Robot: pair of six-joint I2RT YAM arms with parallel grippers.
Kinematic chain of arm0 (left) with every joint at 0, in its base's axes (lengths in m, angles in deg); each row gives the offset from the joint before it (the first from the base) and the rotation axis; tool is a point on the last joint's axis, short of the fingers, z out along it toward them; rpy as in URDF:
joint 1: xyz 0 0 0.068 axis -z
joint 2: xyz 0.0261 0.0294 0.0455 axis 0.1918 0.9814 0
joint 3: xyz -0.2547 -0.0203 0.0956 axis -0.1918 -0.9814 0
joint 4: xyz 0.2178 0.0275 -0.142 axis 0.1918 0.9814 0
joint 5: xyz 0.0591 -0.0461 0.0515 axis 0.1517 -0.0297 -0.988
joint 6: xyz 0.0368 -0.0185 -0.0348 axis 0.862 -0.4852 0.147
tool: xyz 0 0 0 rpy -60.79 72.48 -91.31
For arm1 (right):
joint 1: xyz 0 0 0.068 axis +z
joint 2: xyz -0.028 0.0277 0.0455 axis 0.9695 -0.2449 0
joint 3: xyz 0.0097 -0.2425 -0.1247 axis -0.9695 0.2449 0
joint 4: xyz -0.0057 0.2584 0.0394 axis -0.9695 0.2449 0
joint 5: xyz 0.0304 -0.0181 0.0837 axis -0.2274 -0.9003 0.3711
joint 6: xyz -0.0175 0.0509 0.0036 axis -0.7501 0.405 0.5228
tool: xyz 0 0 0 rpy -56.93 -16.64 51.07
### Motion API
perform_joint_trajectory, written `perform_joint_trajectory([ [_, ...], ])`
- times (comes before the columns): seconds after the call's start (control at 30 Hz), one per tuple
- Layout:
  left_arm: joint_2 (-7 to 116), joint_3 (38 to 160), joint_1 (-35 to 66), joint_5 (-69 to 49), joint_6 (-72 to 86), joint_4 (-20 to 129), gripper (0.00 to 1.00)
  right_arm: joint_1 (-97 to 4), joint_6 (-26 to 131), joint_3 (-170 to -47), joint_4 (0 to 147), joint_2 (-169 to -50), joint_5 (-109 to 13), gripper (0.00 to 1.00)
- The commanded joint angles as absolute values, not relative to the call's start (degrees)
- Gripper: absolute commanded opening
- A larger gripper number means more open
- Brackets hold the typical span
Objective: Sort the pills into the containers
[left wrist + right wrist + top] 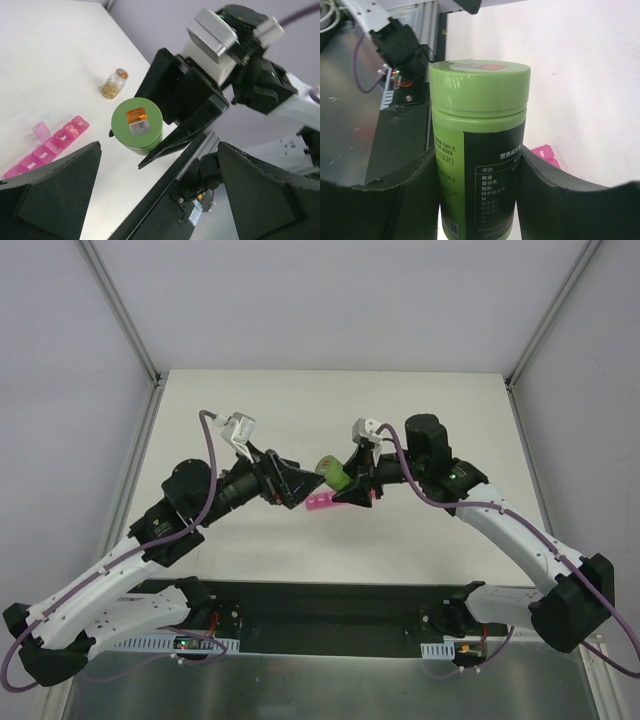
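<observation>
My right gripper [350, 486] is shut on a green pill bottle [332, 473] with a green lid, held on its side above the table. In the right wrist view the bottle [476, 100] fills the gap between the fingers [400, 195]. The pink strip of containers [318, 504] lies on the table just below the bottle; it also shows in the left wrist view [47, 150], with one lid up, and in the right wrist view [545, 154]. My left gripper [292, 488] is wide open and empty, facing the bottle's lid [137, 122] from a short way off.
A small glass jar of yellow pills [114, 84] stands on the white table beyond the bottle. The black base rail [165, 190] runs along the table's near edge. Aluminium frame posts [120, 310] bound the table at the sides.
</observation>
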State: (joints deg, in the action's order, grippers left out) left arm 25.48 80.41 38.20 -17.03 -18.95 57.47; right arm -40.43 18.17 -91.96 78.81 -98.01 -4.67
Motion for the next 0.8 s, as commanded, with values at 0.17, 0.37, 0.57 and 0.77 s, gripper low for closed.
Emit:
perform_joint_trajectory([
  [0.17,18.3,69.7,30.8,18.3,5.2,48.1,0.99,-40.1,8.2,-94.2,84.7,-97.9,19.1,0.09],
  [0.37,19.5,65.5,32.3,25.4,14.0,38.5,0.99,-38.2,-7.6,-99.9,103.0,-100.9,22.8,0.10],
  [0.57,22.1,66.4,34.0,25.6,15.4,34.9,0.99,-37.9,-8.9,-99.8,104.3,-101.2,22.1,0.10],
  [0.77,22.0,66.6,34.9,22.2,15.4,34.1,0.94,-37.3,-9.0,-99.8,104.3,-101.9,20.7,0.10],
])
